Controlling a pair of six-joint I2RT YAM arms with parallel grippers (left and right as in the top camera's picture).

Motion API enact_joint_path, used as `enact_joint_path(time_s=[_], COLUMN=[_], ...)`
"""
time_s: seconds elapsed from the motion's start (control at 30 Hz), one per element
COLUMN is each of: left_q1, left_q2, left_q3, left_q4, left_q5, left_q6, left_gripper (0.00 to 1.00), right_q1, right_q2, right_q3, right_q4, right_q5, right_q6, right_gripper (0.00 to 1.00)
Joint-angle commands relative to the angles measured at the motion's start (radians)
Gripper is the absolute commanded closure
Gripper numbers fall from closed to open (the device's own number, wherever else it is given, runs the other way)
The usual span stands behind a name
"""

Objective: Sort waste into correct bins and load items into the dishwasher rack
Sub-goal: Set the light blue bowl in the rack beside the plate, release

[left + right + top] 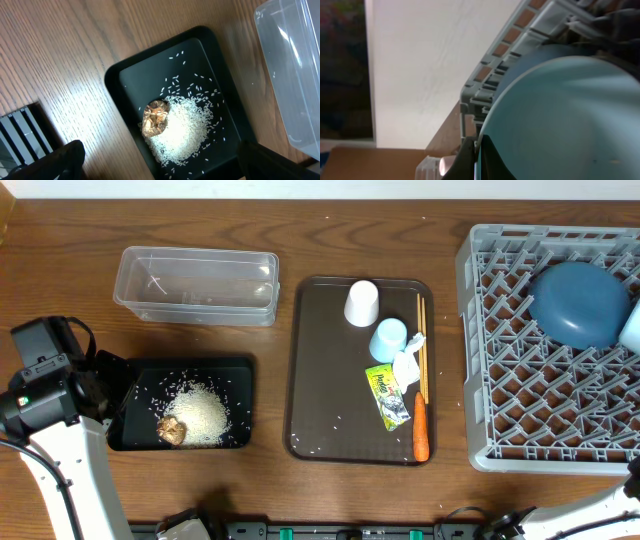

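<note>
My left gripper (160, 169) hangs open above the near end of the black tray (120, 75), which holds white rice (182, 127) and a brown food lump (156, 117). My right gripper (477, 152) is shut on the rim of the pale blue bowl (560, 120), held at the far right edge of the dishwasher rack (500, 380); only a sliver of the bowl (632, 325) shows from overhead. A dark-blue bowl (580, 302) rests in the rack. A white cup (361, 303), a light-blue cup (389, 339), chopsticks (422, 330), a tissue (407, 365), a wrapper (387, 395) and a carrot (420, 430) lie on the brown serving tray (320, 380).
The clear tub (197, 283) stands behind the black tray (130, 435), with nothing in it that I can see. A few rice grains are scattered on the serving tray. The left arm's white link (70, 470) crosses the table's front left corner.
</note>
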Motion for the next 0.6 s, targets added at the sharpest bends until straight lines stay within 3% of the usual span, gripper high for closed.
enact_joint_path(time_s=[0.0, 0.4, 0.57], left_q1=[0.005, 0.005, 0.005], left_q2=[-0.001, -0.001, -0.001], left_q3=[-0.003, -0.003, -0.003], left_q4=[-0.006, -0.006, -0.006], left_q5=[-0.002, -0.002, -0.002], left_q6=[-0.009, -0.009, -0.009], left_gripper=[0.02, 0.02, 0.02], right_q1=[-0.017, -0.049, -0.085], right_q2=[0.006, 0.002, -0.034], right_q3=[-0.007, -0.007, -0.006], right_q4=[-0.006, -0.026, -0.152], right_q5=[0.010, 0.016, 0.250], right_q6=[0.020, 0.114, 0.129], right_gripper=[0.99, 0.99, 0.96])
